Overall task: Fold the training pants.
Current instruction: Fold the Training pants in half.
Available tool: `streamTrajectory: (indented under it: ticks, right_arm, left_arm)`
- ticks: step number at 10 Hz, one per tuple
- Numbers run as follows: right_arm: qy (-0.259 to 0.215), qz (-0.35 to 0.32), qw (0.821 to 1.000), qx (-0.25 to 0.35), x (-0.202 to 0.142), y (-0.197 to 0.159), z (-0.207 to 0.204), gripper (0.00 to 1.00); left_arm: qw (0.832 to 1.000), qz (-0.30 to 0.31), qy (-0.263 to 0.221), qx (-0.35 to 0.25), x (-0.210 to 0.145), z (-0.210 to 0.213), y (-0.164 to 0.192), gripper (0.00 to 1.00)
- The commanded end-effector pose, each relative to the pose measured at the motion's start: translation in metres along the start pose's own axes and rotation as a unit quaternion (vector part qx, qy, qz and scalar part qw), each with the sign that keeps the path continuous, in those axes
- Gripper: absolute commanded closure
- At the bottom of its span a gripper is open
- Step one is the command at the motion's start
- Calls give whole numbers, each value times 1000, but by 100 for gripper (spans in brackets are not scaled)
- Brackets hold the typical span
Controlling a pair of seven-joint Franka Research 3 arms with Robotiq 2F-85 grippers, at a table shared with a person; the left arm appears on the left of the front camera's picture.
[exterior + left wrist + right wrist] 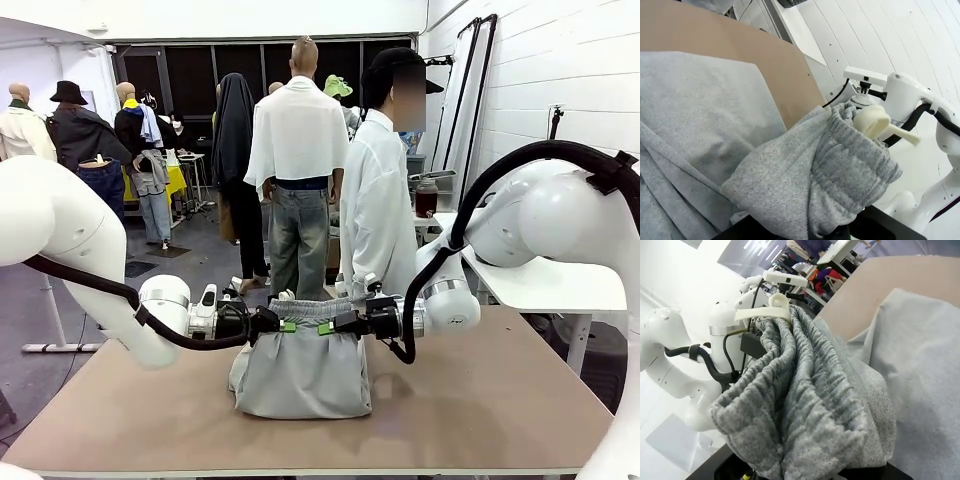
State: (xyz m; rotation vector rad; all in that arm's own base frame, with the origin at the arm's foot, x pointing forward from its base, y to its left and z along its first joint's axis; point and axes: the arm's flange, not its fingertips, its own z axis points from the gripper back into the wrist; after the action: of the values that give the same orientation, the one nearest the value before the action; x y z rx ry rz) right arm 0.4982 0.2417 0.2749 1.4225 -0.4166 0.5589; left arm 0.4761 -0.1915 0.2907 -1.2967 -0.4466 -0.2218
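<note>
Right now the left tool (283,326) and right tool (330,326) both pinch the training pants (300,375) (at the waistband), so uneven pulling might twist the fold on the table (500,400).

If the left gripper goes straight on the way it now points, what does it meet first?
The left gripper, shut on the waistband of the training pants, points toward the right gripper. Past the bunched waistband, it would probably meet that gripper first, though depth is unclear.

Both arms reach inward, grippers level and facing each other.
Left gripper (287,326) and right gripper (325,326) are clamped tight, near the desk's far edge.
</note>
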Motion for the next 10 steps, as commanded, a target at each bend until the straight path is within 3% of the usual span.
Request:
streamTrajectory:
  ticks: [1, 5, 10]
  right_arm:
    - [-16, -23, 999, -22, 1, -10, 11, 100]
    - [-28, -39, 998, -47, 7, -38, 16, 100]
    - [-44, -44, 996, -60, 16, -50, 20, 100]
  left_arm:
    - [1000, 21, -17, 12, 11, 14, 17, 100]
    - [999, 23, -43, 10, 14, 13, 47, 100]
    - [999, 19, -48, 11, 26, 5, 56, 100]
